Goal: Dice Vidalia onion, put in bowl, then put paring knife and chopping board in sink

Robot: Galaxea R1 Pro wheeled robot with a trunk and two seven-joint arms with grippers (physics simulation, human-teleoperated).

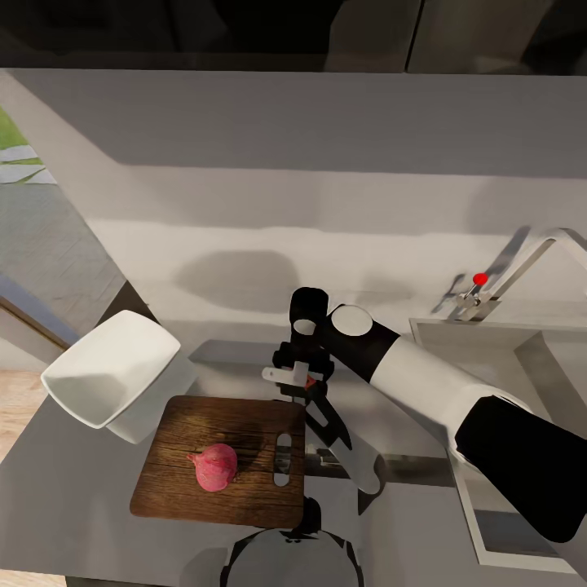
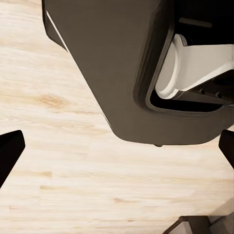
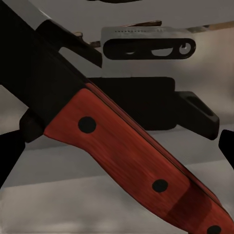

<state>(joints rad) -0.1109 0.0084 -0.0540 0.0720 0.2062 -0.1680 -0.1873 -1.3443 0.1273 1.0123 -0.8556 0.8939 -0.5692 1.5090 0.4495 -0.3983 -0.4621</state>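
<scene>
Near frame middle, right gripper grasps paring knife just past chopping board. Vidalia onion sits on board, lower left. You bring blade down slowly over onion, straight.

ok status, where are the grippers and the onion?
Right gripper shut on paring knife, above the chopping board's far right corner. Left gripper open, over the wood floor. Vidalia onion whole on board. Nothing between blade and onion.
</scene>
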